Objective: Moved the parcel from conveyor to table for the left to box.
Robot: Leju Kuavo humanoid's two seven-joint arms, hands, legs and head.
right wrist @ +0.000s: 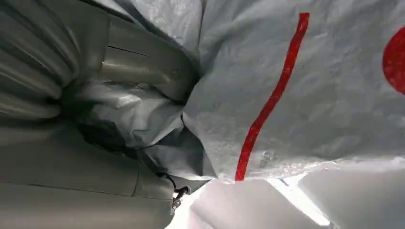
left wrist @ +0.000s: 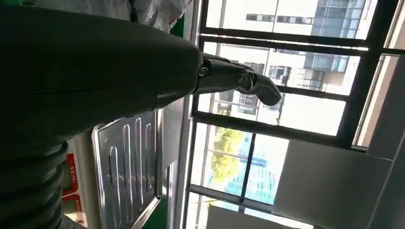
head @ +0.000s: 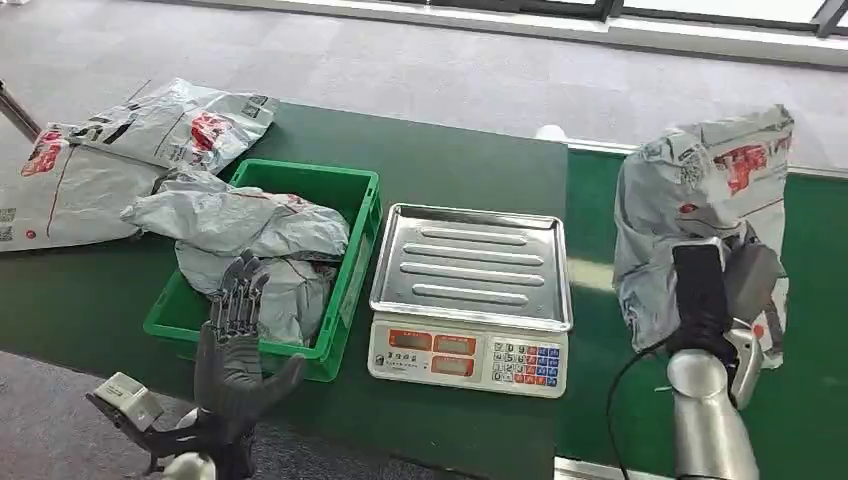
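head view: nearest me is the left hand (head: pixel 232 345), raised upright at the near edge of the dark green table (head: pixel 440 160), palm toward the scale, fingers straight and spread, nothing in it. its fingertips overlap the near wall of the green crate (head: pixel 352 262), which holds crumpled grey bags (head: pixel 240 235). two more flat grey bags (head: pixel 130 150) lie on the table beyond the crate, on its far left. a weighing scale (head: pixel 470 300) with a bare steel pan sits just beside the crate on its right, keypad facing me. on the right, over the brighter green conveyor belt (head: pixel 810 300), the right hand (head: pixel 715 290) grips the parcel (head: pixel 700 200), a grey plastic bag with red print, lifted upright off the belt; the bag drapes over the hand and hides most of the fingers. the parcel is well apart from the scale and not over the table.

left wrist view: the left hand's fingers (left wrist: pixel 239 78) extend out straight against a big window, holding nothing. the scale pan (left wrist: pixel 126 167) shows behind the hand's ribbed cover.

right wrist view: the parcel's film (right wrist: pixel 305 90), with a red stripe, is bunched tight against the right hand's thumb (right wrist: pixel 143 67) and palm; the hand is closed on a gathered fold of it.
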